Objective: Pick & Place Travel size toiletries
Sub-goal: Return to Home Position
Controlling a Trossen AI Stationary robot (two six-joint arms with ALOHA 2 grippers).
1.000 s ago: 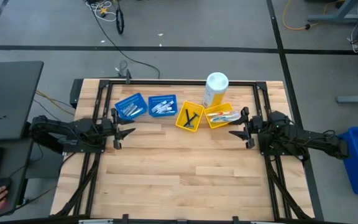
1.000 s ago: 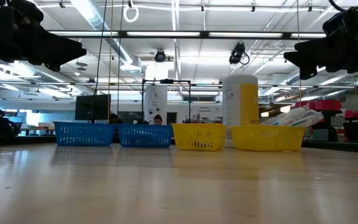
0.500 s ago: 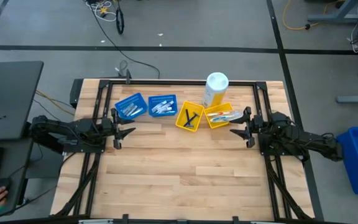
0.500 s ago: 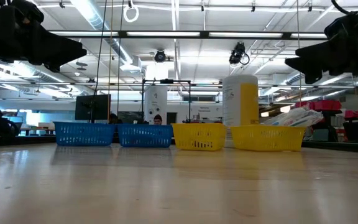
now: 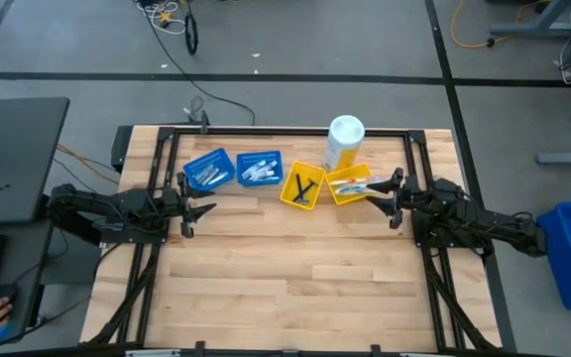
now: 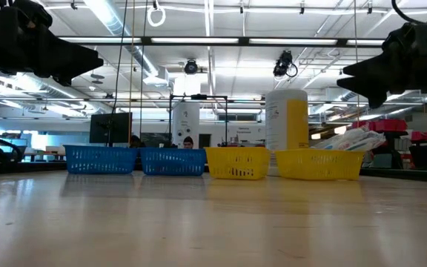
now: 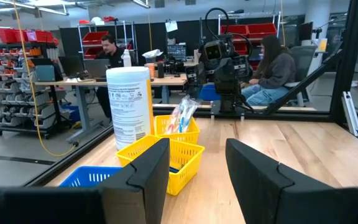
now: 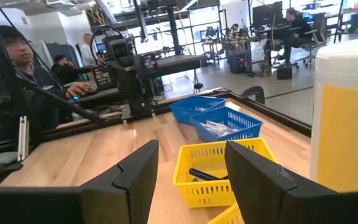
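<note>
The toiletries lie in a row of trays at the table's far side. White tubes fill two blue trays (image 5: 207,171) (image 5: 259,169). Dark razors (image 5: 303,187) lie in one yellow tray, and toothbrushes (image 5: 350,184) in the other, sticking up over its rim (image 6: 354,139). My left gripper (image 5: 201,208) (image 7: 197,149) hovers open near the table's left edge, pointing right, nearer than the blue trays. My right gripper (image 5: 377,195) (image 8: 191,149) hovers open just right of the toothbrush tray, pointing left. Both are above the table and hold nothing.
A tall yellow bottle with a white cap (image 5: 344,142) stands just behind the yellow trays. A black frame (image 5: 285,130) runs along the table's far and side edges. The near half of the wooden table (image 5: 295,288) is bare. People sit at desks beyond the table.
My right gripper has moved a little toward the table's far edge, closing in on the toothbrush tray's right side, and stays open. The left arm and the trays have kept still.
</note>
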